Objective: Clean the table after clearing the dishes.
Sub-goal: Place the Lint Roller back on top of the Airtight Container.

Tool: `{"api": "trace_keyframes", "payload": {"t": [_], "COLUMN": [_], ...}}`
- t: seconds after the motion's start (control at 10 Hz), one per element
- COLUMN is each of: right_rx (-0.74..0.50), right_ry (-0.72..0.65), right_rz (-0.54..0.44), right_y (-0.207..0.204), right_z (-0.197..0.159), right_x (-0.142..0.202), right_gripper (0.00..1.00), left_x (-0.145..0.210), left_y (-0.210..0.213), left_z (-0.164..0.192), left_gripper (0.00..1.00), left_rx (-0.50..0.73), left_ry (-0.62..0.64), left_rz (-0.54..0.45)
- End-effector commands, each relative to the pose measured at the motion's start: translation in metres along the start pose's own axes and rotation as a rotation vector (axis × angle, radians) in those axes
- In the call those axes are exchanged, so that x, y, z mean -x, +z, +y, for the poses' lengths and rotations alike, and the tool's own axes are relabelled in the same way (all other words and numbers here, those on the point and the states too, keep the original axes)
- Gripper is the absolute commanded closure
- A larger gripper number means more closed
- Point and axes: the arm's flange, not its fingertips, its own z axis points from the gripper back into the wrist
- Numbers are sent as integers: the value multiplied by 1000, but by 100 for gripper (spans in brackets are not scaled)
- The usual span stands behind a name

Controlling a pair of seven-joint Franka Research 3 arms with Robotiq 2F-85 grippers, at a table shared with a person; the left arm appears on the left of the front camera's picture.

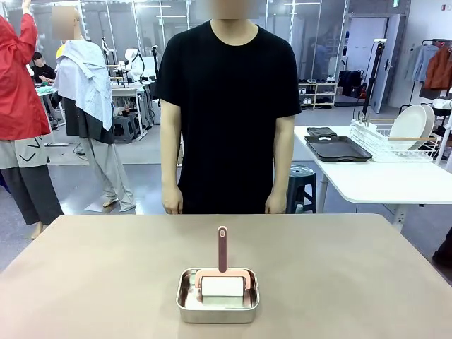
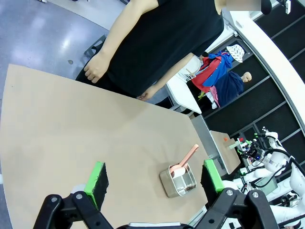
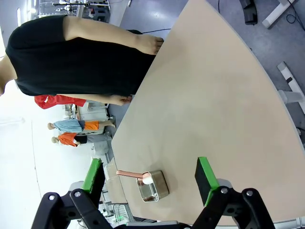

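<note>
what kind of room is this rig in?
Probably a robotics lab staged as a dining setup: another robot arm at a far bench, a side table with dish rack, and a person standing across the table.

— What sort of place is this?
— A robotics lab or test hall. Beyond the far edge of the table (image 1: 85, 282) runs a grey floor (image 1: 141, 183), with other workbenches (image 1: 131, 92) carrying equipment.
— Anything else?
— Glass partitions (image 1: 311, 35) at the back, and a white side table (image 1: 381, 180) with a wire rack (image 1: 395, 141).
</note>
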Motion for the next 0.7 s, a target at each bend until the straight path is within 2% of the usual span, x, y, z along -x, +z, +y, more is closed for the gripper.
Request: {"api": "trace_keyframes", "payload": {"t": [0.0,0.6], "right_rx": [7,7], "right_ry": [23,23], "right_rz": [9,9], "right_y": [3,3], "right_z": [-2,-2], "right_x": [0,0], "right_gripper": [4,4], "left_x": [-1,-1], "left_y": [3,3], "left_z": [0,0], "left_gripper": [0,0], "left_rx": [8,8], "left_ry": [0,0], "left_rz": [-1,-1]}}
